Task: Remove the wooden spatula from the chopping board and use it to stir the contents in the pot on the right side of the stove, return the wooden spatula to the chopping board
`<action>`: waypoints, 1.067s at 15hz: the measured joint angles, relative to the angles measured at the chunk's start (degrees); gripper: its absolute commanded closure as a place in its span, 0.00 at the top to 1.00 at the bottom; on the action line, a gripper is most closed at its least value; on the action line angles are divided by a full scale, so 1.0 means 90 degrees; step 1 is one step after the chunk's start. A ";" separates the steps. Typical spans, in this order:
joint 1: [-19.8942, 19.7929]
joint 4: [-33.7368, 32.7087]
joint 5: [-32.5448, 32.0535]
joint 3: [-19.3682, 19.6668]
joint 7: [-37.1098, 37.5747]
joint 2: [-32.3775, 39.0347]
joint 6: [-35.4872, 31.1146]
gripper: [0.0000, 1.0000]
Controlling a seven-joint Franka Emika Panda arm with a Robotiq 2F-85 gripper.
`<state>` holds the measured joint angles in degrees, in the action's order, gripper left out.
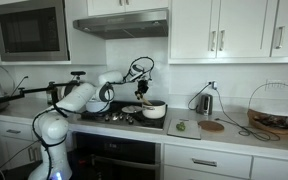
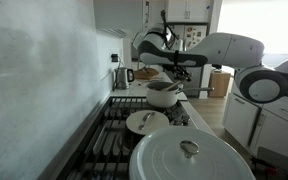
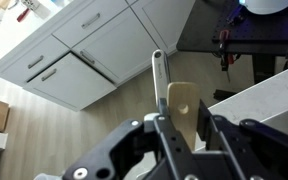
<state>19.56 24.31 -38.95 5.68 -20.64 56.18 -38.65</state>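
My gripper hangs over the right side of the black stove, just above the small white pot. It is shut on the wooden spatula. In the wrist view the spatula's tan handle end, with a small hole, sits clamped between the two fingers. The pale chopping board with a small green item lies on the counter beside the stove, with no spatula on it. In an exterior view the gripper is above the pot. The spatula's lower end is too small to make out.
A larger white pot with a lid and a small pan stand on the stove grates. A round brown disc, a kettle and a wire basket are on the counter. A range hood hangs overhead.
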 measured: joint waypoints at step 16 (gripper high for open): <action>0.0438 -0.0080 -0.0544 0.0284 -0.0016 0.0055 -0.0332 0.07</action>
<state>23.50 23.58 -43.84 8.24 -20.79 56.68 -41.64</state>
